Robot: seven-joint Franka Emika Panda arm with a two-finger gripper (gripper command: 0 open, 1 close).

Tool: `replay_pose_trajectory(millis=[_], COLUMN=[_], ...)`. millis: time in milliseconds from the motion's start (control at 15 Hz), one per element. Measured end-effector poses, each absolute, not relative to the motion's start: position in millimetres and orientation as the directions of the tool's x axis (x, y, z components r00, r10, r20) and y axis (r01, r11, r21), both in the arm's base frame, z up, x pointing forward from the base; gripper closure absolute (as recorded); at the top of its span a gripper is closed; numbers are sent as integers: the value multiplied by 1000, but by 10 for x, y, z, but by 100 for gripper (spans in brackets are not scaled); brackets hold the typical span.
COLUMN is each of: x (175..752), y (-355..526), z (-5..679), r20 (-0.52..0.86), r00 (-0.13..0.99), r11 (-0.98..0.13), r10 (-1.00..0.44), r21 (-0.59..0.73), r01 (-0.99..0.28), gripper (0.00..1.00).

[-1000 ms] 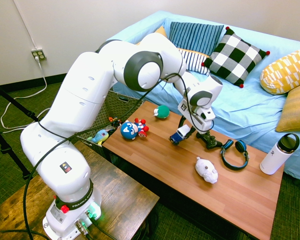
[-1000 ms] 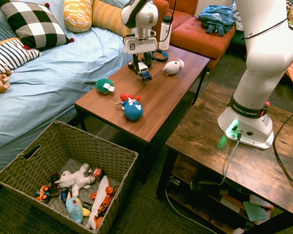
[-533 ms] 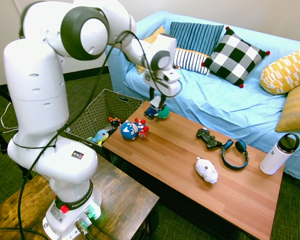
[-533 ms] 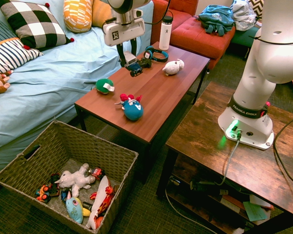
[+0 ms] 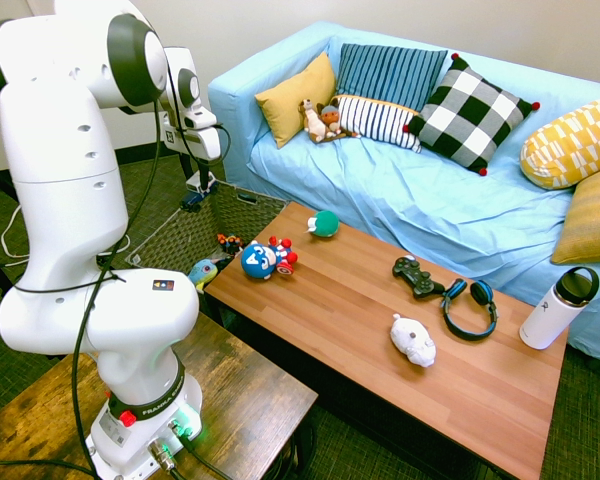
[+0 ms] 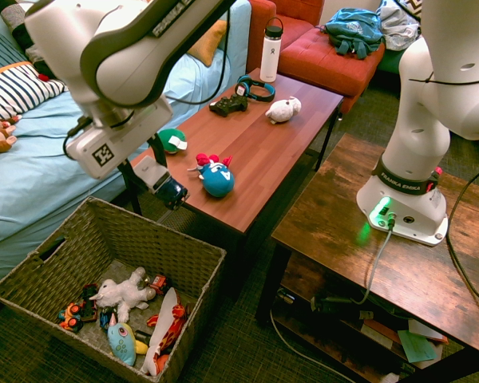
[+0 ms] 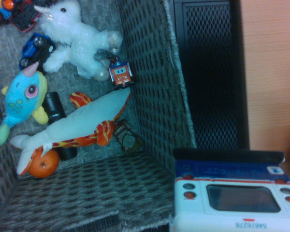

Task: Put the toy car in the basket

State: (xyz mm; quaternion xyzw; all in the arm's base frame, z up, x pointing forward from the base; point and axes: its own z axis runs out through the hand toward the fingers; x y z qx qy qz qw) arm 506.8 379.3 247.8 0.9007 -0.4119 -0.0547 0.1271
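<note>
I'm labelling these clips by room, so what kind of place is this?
Probably a living room or lounge, perhaps staged for robot trials: there's a sofa with patterned cushions, a low wooden table, and a wicker basket of toys.

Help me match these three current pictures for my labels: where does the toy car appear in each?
First exterior view: left of upper centre, in the claw.
Second exterior view: left of centre, above the near table corner's left side, toy car.
Wrist view: bottom right corner.
Shared landmark: the woven basket.
</note>
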Motion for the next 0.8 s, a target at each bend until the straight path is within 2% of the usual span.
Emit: replay_pose_trajectory(millis=[200,467,800], x=[5372,5433,5753], y=[3945,4077,3468], z=[2252,2335,2682], r20=[-67,-84,-72], r00=[695,703,657], r11=[-684,-697,-655], r10=[-716,-706,-751], r21=[268,257,207], r01=[-679,-669,-726], gripper=[0,0,0])
